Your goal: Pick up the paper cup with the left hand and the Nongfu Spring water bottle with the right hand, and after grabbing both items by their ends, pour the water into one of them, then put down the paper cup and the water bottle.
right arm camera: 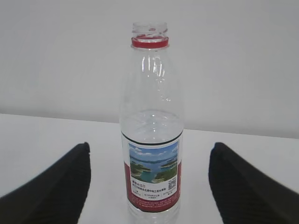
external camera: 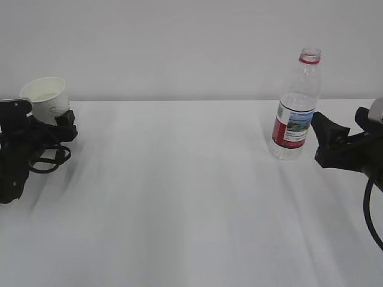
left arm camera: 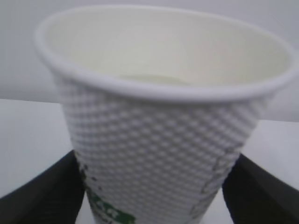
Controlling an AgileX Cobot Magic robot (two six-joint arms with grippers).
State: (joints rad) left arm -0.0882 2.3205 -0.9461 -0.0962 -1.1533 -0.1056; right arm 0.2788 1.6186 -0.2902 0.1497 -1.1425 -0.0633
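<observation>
White table (external camera: 179,197) w/ plain grey wall (external camera: 179,42) behind.

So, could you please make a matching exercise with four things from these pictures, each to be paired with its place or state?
Things:
1. white dimpled paper cup
2. clear plastic water bottle with red neck ring
3. left gripper
4. right gripper

Places or states:
A. open, with the bottle standing free ahead of its fingers
B. upright at the right, no cap
C. at the far left, between black fingers
D. jaws on either side of the cup

Pairs: 1-C, 2-B, 3-D, 4-A
</observation>
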